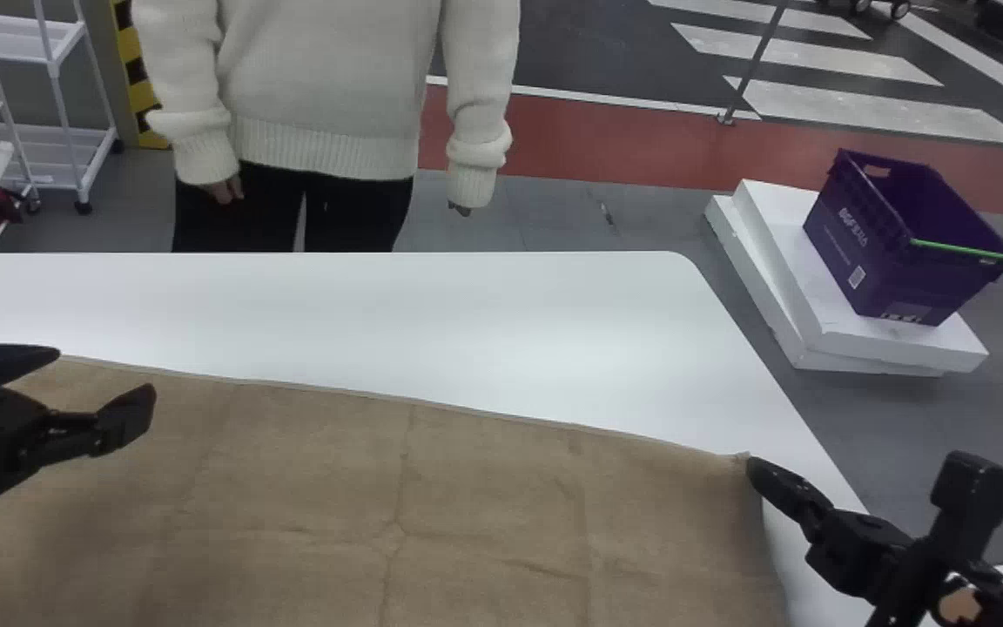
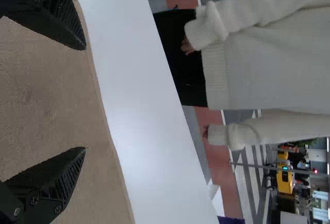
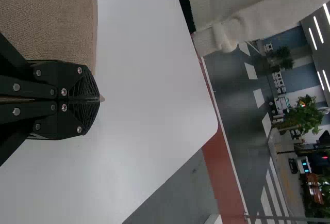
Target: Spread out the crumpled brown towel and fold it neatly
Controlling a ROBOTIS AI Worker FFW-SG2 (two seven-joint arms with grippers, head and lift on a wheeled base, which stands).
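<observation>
Plainly, in the head view the brown towel is lying spread across the smooth white table, its near side running out of the frame and its left part passing partly behind the left gripper. Soft creases are crossing the cloth, a few meeting in a small pucker; the far edge is running in a thin, gently bowed line. The right gripper is closing off the far right corner, pinching it. Beyond the table, a purple plastic crate is sitting on flat white slabs.

In the left wrist view, the left gripper is standing wide open over the towel, its ridged, tapering fingers holding nothing.

In the right wrist view, the right gripper is keeping its fingers together on the finely napped cloth. The pinched corner is mostly hiding between them, just a tiny tip poking past.
</observation>
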